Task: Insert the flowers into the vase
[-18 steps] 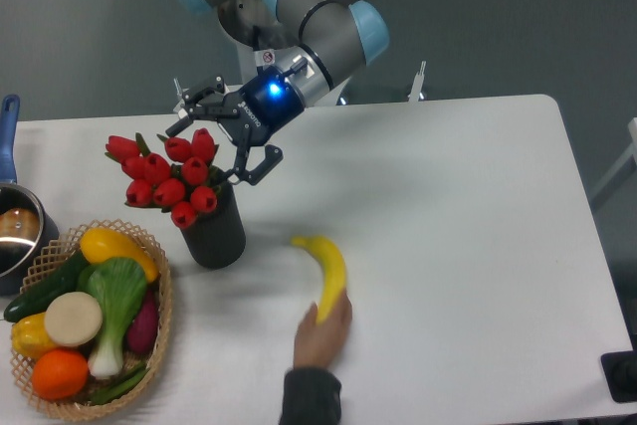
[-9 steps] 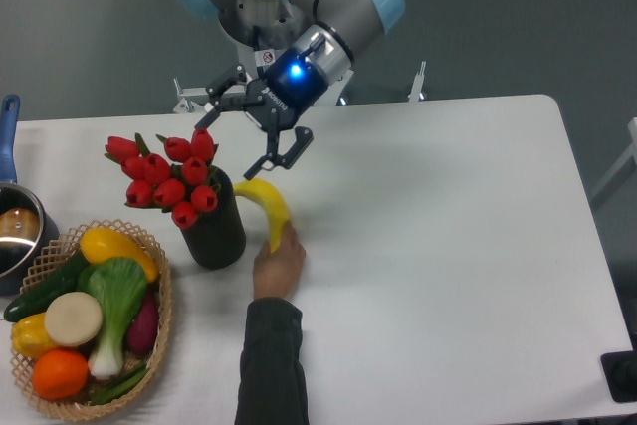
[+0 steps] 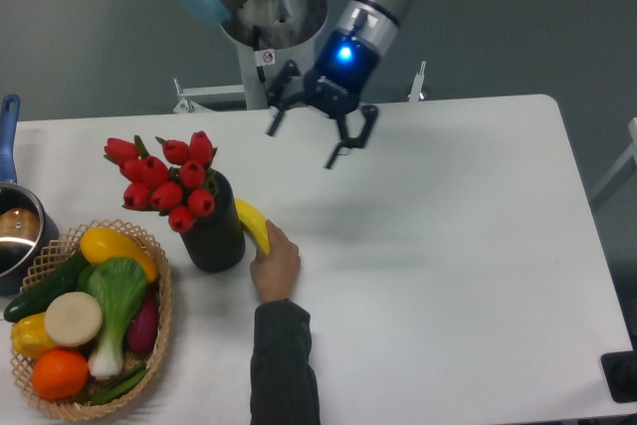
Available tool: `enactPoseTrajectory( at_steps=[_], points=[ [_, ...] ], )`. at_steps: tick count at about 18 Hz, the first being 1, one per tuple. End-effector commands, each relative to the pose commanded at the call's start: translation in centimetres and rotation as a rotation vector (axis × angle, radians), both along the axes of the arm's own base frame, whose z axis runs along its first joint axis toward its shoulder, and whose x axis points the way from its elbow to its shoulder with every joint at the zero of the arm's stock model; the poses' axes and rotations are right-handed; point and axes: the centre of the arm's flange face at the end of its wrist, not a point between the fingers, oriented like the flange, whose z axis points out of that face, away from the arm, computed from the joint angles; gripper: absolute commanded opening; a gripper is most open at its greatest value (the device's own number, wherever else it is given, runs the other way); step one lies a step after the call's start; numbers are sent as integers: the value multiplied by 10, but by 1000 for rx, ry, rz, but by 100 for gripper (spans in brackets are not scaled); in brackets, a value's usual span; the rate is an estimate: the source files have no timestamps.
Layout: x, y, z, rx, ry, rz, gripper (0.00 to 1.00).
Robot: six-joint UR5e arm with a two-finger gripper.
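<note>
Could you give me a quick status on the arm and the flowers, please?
Gripper open, empty, raised right of the vase. Flowers sitting in the vase. A person's hand holds a banana against the vase.

Matt blk vase (image 3: 213, 239), wicker basket (image 3: 159, 320)

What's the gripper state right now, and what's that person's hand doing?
Gripper: open, empty, above the table, right of the flowers.
Person's hand: holding the banana against the vase.
</note>
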Motion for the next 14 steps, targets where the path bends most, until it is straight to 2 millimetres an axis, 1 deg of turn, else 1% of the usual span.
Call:
enactPoseTrajectory(
  at_steps=[2, 3, 4, 5, 8, 9, 10, 11, 12, 14],
  points=[
    [-32, -10, -4, -172, 40, 55, 100],
    [-53, -14, 1, -256, 79, 85, 100],
    [-69, -17, -2, -307, 89, 101, 100],
    [-92, -18, -4, -370, 106, 120, 100],
    [-128, -17, -15, -453, 119, 131, 100],
    [-146, -15, -32, -510, 132, 84, 100],
    [-159, -15, -44, -559, 149, 42, 100],
    [-170, -13, -50, -587, 162, 16, 100],
    [-185, -10, -60, -599, 163, 4, 100],
    [-226, -1, -69, -609, 174, 13, 100]
  ],
)
